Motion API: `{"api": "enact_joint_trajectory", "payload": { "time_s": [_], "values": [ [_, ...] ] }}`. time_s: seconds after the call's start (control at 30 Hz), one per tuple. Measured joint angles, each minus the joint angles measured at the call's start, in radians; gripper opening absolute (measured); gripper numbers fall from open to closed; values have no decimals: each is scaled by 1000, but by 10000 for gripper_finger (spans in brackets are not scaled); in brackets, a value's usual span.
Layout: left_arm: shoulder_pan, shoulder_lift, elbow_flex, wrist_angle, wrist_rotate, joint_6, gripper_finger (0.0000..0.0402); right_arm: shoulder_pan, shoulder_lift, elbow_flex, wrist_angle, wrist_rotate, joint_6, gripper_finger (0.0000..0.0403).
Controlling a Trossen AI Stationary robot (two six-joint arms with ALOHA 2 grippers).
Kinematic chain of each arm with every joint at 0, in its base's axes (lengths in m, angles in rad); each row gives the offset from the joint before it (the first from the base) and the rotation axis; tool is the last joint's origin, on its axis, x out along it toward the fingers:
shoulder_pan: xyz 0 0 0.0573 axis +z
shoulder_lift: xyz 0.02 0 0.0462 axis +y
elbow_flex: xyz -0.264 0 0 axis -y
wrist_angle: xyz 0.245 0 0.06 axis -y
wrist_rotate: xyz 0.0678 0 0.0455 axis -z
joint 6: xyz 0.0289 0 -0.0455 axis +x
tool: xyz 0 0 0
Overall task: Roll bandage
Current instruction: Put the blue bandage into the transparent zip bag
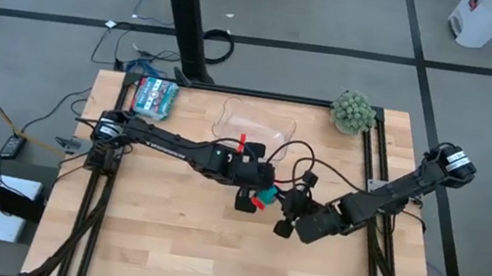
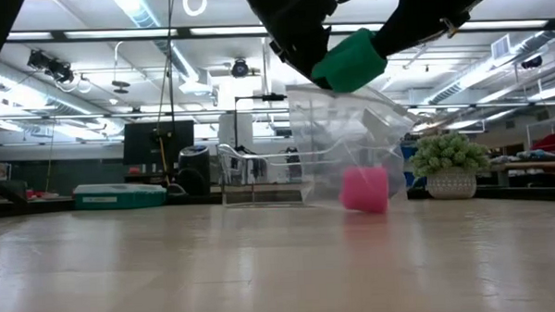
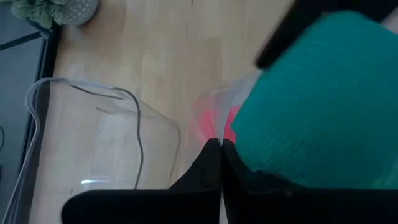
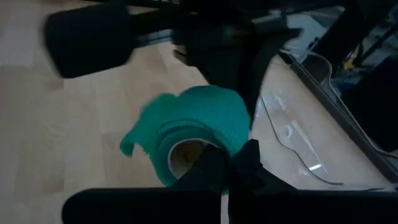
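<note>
One bandage [image 1: 262, 201], rolled into a teal cylinder, is held above the desk [image 1: 171, 235] at frame centre, both hands closed: left hand [image 1: 246, 198], right hand [image 1: 285, 216]. One pink block [image 2: 365, 189], one clear bag [image 1: 258, 125] and one potted plant [image 1: 352, 111] are noted.

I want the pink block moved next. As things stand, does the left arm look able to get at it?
Yes. The left pincer is shut on the clear bag, the rolled teal bandage held up in the air with the right pincer. The pink block is inside the clear bag.
</note>
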Motion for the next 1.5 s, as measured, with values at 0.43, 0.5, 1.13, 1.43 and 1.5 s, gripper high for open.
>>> {"api": "enact_joint_trajectory", "payload": {
  "time_s": [0.43,0.5,1.13,1.43,1.5],
  "values": [
    [-21,1,-3,51,8,-64,1,-39,0,-12,-132,-63,95,0],
    [-21,2,-3,67,29,-83,1,-39,-10,-13,-195,-26,138,0],
    [-61,-1,3,169,-22,-149,1,-80,-32,-6,-143,-195,97,1],
    [-63,0,2,52,18,-216,1,-97,-57,-6,-145,-211,169,0],
    [-63,0,2,56,31,-234,2,-92,-69,-6,-125,-212,172,0]
  ]
}}
